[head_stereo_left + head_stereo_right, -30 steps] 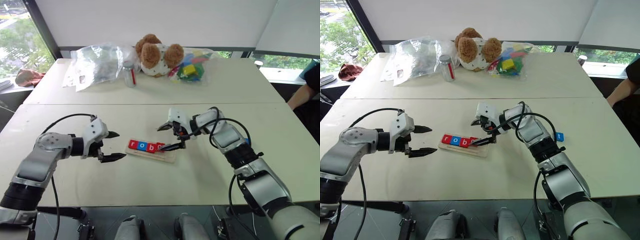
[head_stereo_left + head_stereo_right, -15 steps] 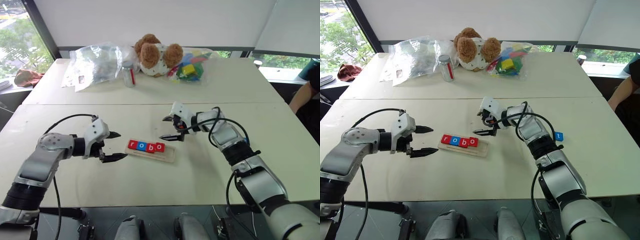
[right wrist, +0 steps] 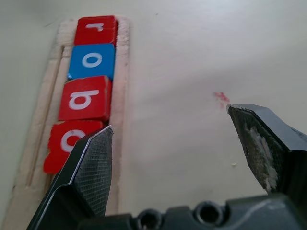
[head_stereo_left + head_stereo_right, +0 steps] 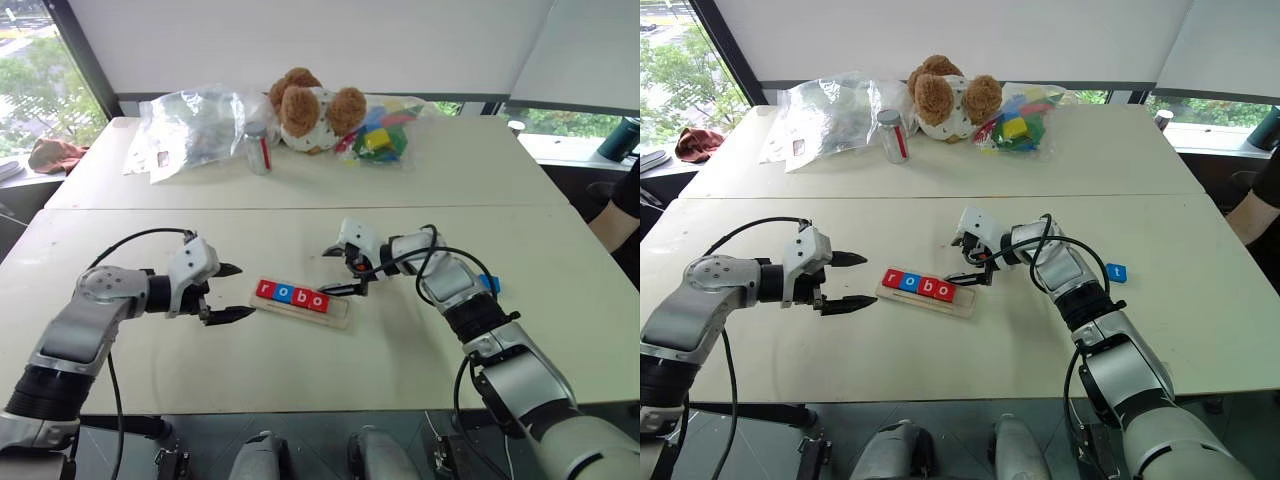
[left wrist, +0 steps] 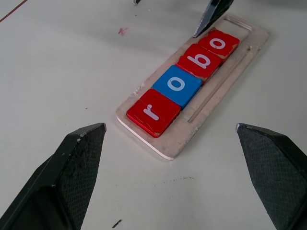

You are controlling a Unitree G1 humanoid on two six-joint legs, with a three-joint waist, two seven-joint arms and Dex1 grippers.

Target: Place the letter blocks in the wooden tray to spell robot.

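Wooden tray (image 4: 300, 305) sits mid-table between my two arms. Four letter blocks in it, touching in a row: red r (image 5: 152, 111), blue o (image 5: 177, 85), red b (image 5: 202, 61), red o (image 5: 218, 44). The stretch of tray past the last o is bare. Fifth block, the blue t (image 4: 1117, 272), lies flat on the table (image 4: 300, 370) off to my right, well apart from the tray, just beyond my right forearm.

Right gripper (image 4: 338, 270) is spread wide with nothing between the fingers, hovering just beside the tray's right end; one fingertip (image 3: 88, 167) is above the tray edge by the last o, the other over bare table.

Left gripper (image 4: 226, 291) is also fully spread and empty, hanging near the tray's left end, pointed at the r block, not touching tray or blocks.
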